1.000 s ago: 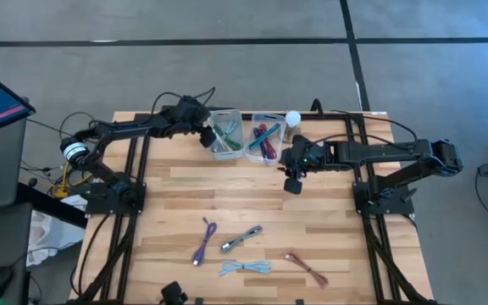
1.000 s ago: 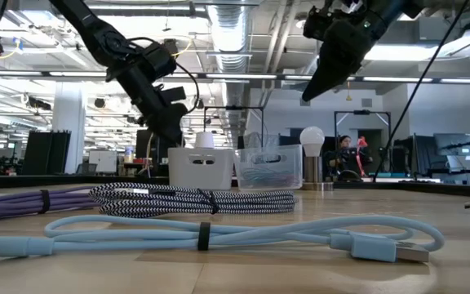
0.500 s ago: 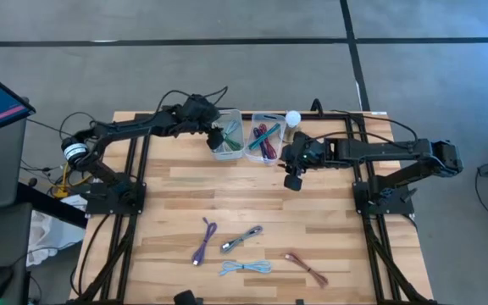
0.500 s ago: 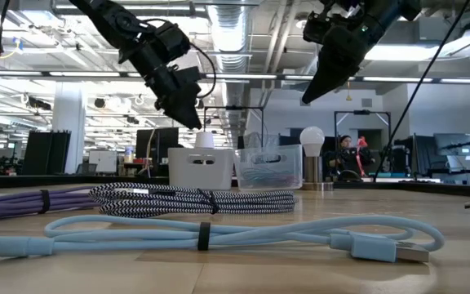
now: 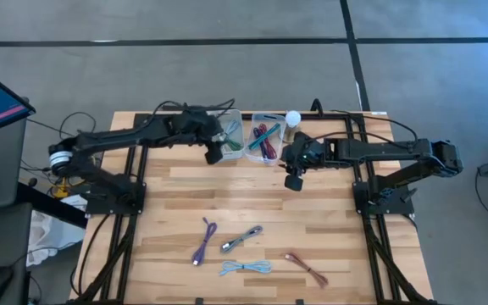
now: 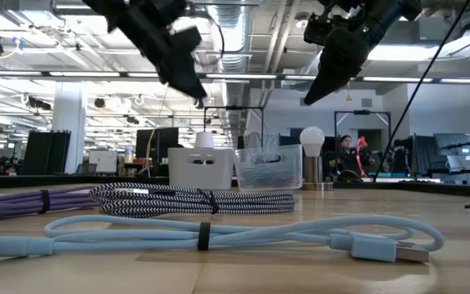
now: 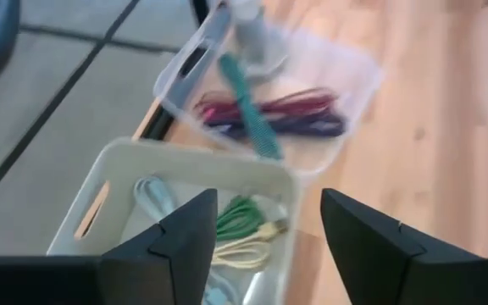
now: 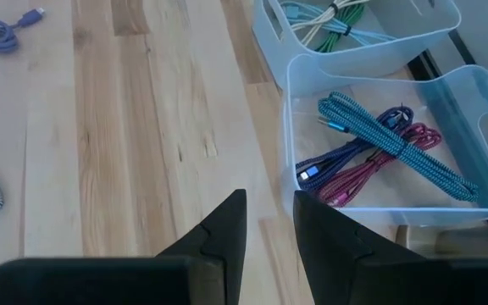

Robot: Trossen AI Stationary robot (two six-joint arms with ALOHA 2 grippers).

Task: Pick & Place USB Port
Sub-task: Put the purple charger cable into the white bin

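The left gripper point(image 5: 213, 155) has lifted up by the white bin point(image 5: 227, 135), fingers spread and empty. The right gripper point(image 5: 293, 183) stays put, fingers nearly together, clear bin point(image 8: 379, 152) of cables point(image 8: 371, 152) ahead. No writing is legible.

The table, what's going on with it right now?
Both arms hang empty above the two bins at the table's far edge. The left hand, open, sits by the white bin of green and pale cables; the right hand, nearly closed, is beside the clear bin of teal, purple and red cables. Four bundled cables lie unpicked at the near edge, including the purple cable and the light blue cable.
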